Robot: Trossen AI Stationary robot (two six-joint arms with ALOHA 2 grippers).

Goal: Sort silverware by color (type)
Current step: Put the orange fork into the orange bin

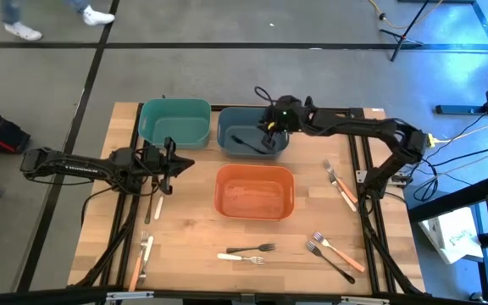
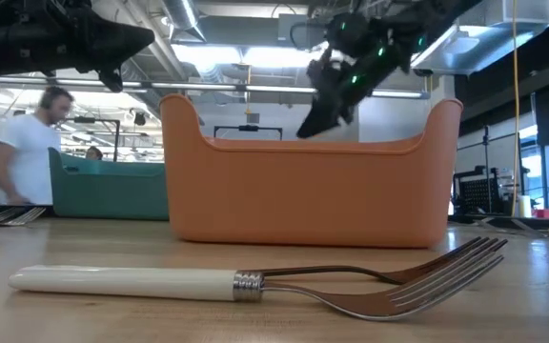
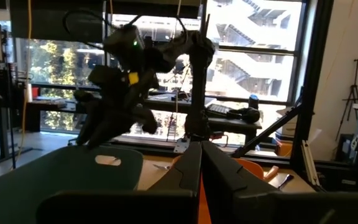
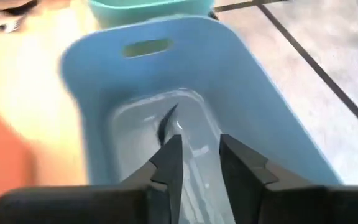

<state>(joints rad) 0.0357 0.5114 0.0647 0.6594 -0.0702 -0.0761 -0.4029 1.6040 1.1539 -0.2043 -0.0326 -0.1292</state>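
Observation:
My right gripper (image 1: 269,129) hangs open over the blue-grey bin (image 1: 227,127), tipped down, with nothing between its fingers (image 4: 201,146). A black utensil (image 4: 166,121) lies on that bin's floor below it (image 1: 248,141). My left gripper (image 1: 169,161) waits shut near the table's left side, beside the teal bin (image 1: 174,121). Its fingers (image 3: 201,168) are pressed together. More silverware lies flat on the table: forks at the right (image 1: 340,185), near the front right (image 1: 339,251), at the front middle (image 1: 251,248) and at the front left (image 1: 146,250).
The orange bin (image 1: 255,191) stands in the middle of the table, nearer than the other two bins. A white-handled fork (image 2: 255,281) lies just before the low camera. A person (image 2: 22,143) stands in the room behind the table.

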